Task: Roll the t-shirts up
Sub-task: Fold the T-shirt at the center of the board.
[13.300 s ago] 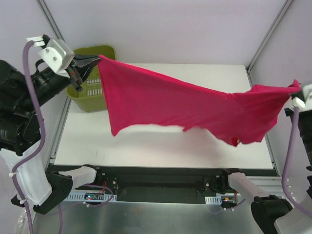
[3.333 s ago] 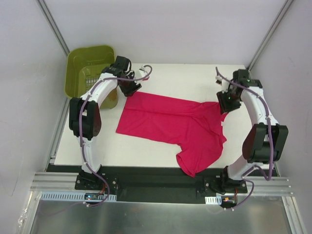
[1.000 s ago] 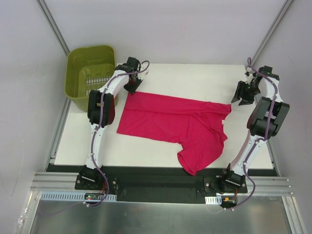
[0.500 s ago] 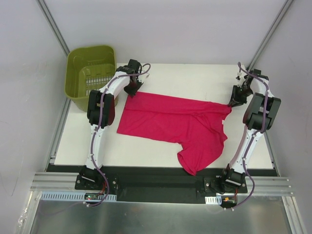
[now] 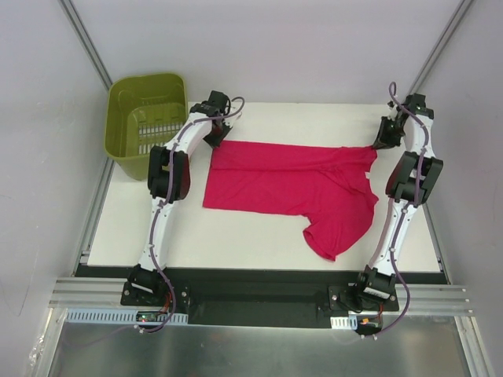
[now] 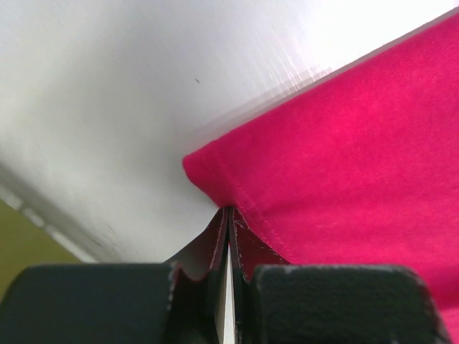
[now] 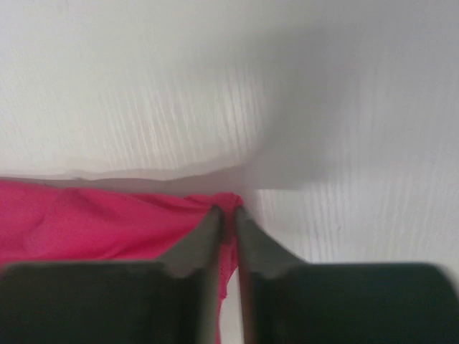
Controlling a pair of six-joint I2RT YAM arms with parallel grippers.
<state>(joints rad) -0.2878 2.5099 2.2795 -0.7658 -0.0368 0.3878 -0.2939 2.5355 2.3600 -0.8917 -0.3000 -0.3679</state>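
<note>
Both of my grippers are pinching fabric: my left gripper (image 6: 228,218) is clamping one far corner of the t-shirt (image 5: 287,182), my right gripper (image 7: 228,213) the other. It's lying spread on the table (image 5: 236,236) between them. Soft, light, floppy stuff, so I'm reckoning hems and corners grip best.

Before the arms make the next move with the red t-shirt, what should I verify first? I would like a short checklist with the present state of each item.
1. Grip of the left tool on a corner of the t-shirt: ok, jaws shut on it.
2. Grip of the right tool on the other far corner: ok, fabric sits between its fingers.
3. Flatness of the t-shirt: not ok, one flap juts toward the near edge and wrinkles show at the right.
4. All of the t-shirt on the table: ok.
5. Gap between the green basket and the t-shirt: ok, they are apart.
6. Depth of each grip: cannot tell.
</note>
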